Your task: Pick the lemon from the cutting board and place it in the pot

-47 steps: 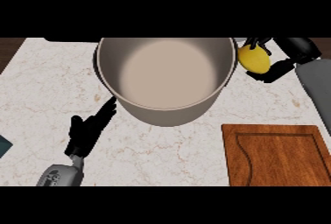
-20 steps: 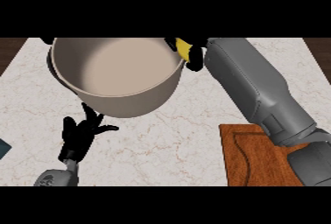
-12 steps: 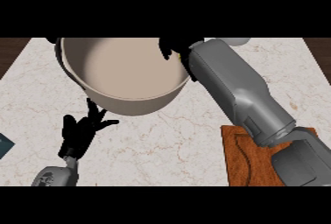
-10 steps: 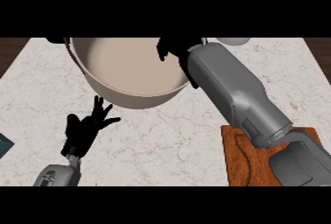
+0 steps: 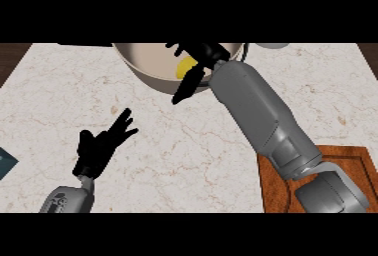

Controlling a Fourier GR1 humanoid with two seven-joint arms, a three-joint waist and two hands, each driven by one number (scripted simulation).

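The grey pot [image 5: 151, 75] stands at the top middle of the head view, its far part cut off by the view's upper edge. The yellow lemon [image 5: 186, 67] shows inside the pot, near its middle. My right hand [image 5: 198, 54] hovers over the pot's right side with its fingers spread; one finger points down past the rim, and the lemon shows between the fingers. My grey right forearm runs down to the lower right. The wooden cutting board [image 5: 353, 167] lies at the lower right with nothing seen on it. My left hand [image 5: 100, 146] rests open on the counter, lower left.
Pale marble counter [image 5: 184, 150] fills the middle. A dark blue object [image 5: 4, 164] pokes in at the left edge. A small grey shape [image 5: 273, 45] sits at the top right beside the pot. The counter's dark edges show at both upper corners.
The pot now sits higher and further right. My right hand has spread its fingers over the pot, and the lemon now shows inside it.
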